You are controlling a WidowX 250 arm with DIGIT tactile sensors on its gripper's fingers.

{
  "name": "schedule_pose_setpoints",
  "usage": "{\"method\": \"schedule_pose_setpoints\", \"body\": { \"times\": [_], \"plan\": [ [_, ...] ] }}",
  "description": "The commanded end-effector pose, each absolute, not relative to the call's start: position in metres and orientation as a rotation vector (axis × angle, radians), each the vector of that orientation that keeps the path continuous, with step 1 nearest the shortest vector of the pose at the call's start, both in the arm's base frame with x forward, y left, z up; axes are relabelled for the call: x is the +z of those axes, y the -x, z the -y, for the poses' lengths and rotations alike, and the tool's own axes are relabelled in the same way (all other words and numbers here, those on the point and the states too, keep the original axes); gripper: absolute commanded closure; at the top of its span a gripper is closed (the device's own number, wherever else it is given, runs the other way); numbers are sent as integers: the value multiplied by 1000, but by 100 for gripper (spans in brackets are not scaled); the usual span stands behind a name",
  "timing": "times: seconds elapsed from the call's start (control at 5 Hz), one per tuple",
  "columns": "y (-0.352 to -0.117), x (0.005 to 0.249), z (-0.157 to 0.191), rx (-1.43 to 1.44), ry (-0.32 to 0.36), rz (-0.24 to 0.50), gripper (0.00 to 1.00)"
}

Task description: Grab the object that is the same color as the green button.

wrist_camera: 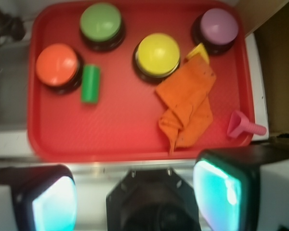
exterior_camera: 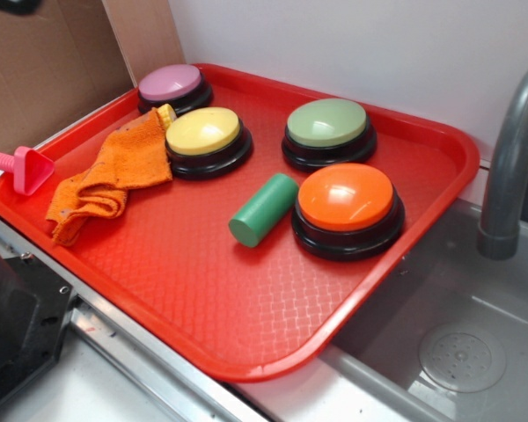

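Exterior view, left to right: pink funnel (exterior_camera: 22,167) on red tray (exterior_camera: 246,334) rim; orange cloth (exterior_camera: 106,185); pink button (exterior_camera: 172,85); yellow button (exterior_camera: 204,136); green cylinder (exterior_camera: 264,209) lying just beside orange button (exterior_camera: 346,202); green button (exterior_camera: 327,126) behind. Gripper (wrist_camera: 135,192) fingers spread, above tray edge, holding nothing.

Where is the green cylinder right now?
In the exterior view, the green cylinder lies on its side mid-tray, right beside the orange button, in front of the green button.

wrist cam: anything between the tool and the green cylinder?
Nothing on the tray. In the wrist view, only bare red tray floor and its near rim lie between the open tool and the green cylinder. The orange cloth sits off to the side.
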State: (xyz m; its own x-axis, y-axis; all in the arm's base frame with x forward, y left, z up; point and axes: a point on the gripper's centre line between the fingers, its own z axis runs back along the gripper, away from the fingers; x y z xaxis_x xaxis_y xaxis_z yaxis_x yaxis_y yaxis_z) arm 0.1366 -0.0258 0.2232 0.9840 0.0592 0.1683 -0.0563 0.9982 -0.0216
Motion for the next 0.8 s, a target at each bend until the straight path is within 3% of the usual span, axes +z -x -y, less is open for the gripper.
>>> {"method": "schedule_pose_setpoints", "body": {
  "times": [0.0, 0.4, 0.6],
  "plan": [
    [-188, 177, 52, 124, 11, 187, 0],
    [-213, 108, 57, 110, 29, 80, 0],
    [-221, 72, 63, 122, -25, 21, 0]
  ]
}}
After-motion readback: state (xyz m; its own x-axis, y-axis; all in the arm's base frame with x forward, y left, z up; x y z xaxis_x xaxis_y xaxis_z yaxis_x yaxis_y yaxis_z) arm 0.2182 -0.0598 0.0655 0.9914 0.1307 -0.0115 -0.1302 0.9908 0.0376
